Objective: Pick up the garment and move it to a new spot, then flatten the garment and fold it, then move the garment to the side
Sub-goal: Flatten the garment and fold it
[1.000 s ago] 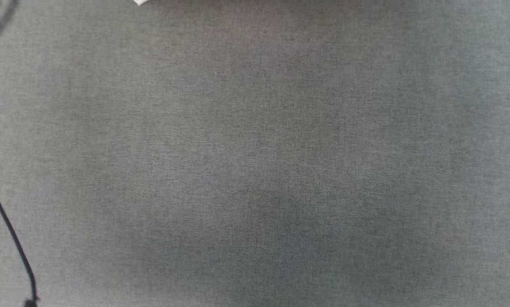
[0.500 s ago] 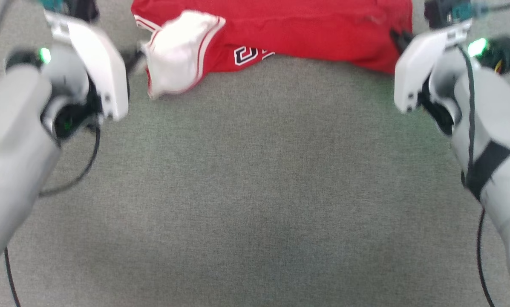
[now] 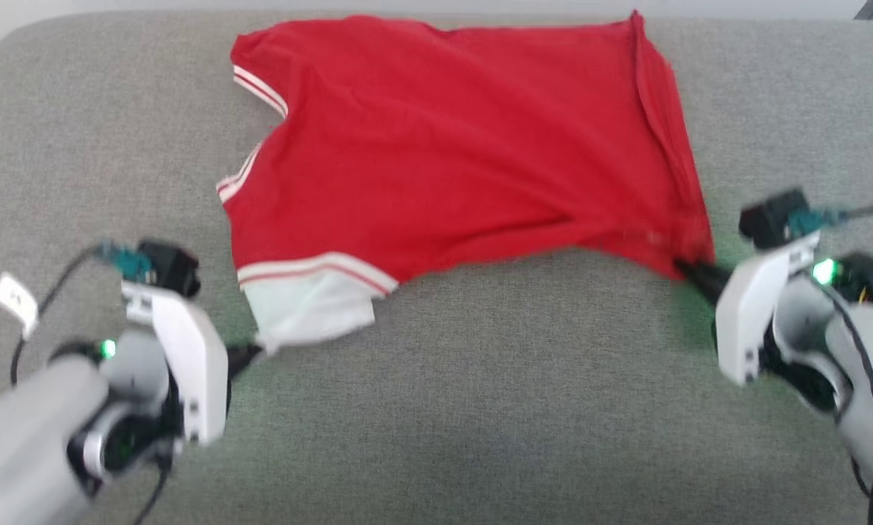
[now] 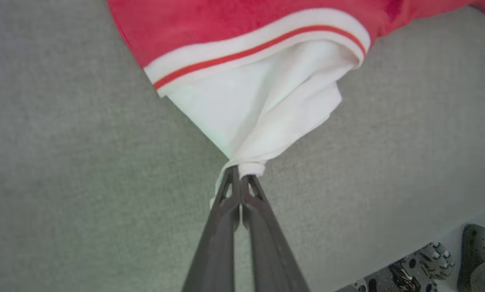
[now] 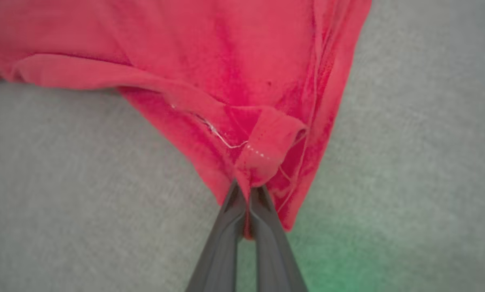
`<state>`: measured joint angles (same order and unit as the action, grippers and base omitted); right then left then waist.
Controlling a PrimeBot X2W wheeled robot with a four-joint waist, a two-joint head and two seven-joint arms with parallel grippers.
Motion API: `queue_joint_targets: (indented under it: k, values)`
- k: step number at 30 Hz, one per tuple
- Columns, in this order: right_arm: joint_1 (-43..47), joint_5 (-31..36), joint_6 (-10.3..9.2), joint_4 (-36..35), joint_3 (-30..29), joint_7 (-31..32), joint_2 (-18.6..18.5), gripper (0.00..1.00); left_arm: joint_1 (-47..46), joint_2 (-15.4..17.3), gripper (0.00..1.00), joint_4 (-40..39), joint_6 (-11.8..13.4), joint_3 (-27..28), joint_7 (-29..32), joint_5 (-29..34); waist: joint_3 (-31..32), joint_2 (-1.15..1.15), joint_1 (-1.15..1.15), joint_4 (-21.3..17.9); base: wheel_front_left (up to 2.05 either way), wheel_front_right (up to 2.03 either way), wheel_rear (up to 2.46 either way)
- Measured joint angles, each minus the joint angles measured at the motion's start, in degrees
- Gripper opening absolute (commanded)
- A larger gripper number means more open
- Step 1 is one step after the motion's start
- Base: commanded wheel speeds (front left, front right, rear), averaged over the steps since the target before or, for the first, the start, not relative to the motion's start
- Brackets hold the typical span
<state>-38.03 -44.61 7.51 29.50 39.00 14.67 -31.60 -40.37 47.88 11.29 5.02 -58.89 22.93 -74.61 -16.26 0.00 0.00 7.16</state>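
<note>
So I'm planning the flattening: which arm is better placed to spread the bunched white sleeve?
Left, probably. The left tool is shut on the garment at its white sleeve tip; the right tool pinches the red hem corner opposite.

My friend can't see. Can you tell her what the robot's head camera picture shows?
A red T-shirt with a white sleeve lies spread on a grey cushion. The robot's left hand pinches the white sleeve at lower left, and its right hand pinches a red corner at the right.
</note>
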Motion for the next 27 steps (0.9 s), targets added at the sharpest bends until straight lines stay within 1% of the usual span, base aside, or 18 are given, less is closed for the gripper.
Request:
queue_joint_targets:
  k: [5, 11, 14, 17, 22, 27]
  values:
    - [7.4, -2.2, 0.00, -8.4, 0.5, 2.8, -5.4, 0.00, 8.3, 5.0, 0.00, -10.3, 5.6, -0.8, -1.3, -1.8, 0.9, 0.00, 0.00, -0.3, 0.00, 0.00, 0.00]
    - [15.1, -5.1, -0.01, -17.7, 2.3, 7.6, -11.4, 0.00, 15.5, 10.1, 0.00, -17.7, 12.1, -2.3, -0.7, -5.2, 1.8, 0.00, 0.00, -0.4, 0.00, 0.00, 0.00]
    - [18.0, -6.2, -0.01, -21.7, 3.9, 8.8, -14.5, 0.00, 17.6, 11.5, 0.00, -20.9, 14.4, -2.9, -0.1, -6.8, 2.2, 0.00, 0.00, -0.4, 0.00, 0.00, 0.00]
    - [20.7, -8.3, -0.01, -23.8, 4.2, 9.9, -16.2, 0.00, 19.4, 12.2, 0.00, -22.9, 15.8, -3.6, 0.5, -7.3, 2.4, 0.00, 0.00, -0.2, 0.00, 0.00, 0.00]
    - [23.4, -10.9, -0.01, -25.8, 3.4, 10.0, -16.9, 0.00, 19.8, 13.1, 0.00, -24.5, 16.7, -3.3, 0.4, -7.6, 2.5, 0.00, 0.00, 0.0, 0.00, 0.00, 0.00]
    - [24.5, -12.4, 0.00, -27.9, 0.7, 9.0, -17.4, 0.00, 16.9, 16.6, 0.00, -27.8, 17.5, -0.6, -0.4, -6.0, 2.3, 0.00, 0.00, 0.1, 0.00, 0.00, 0.00]
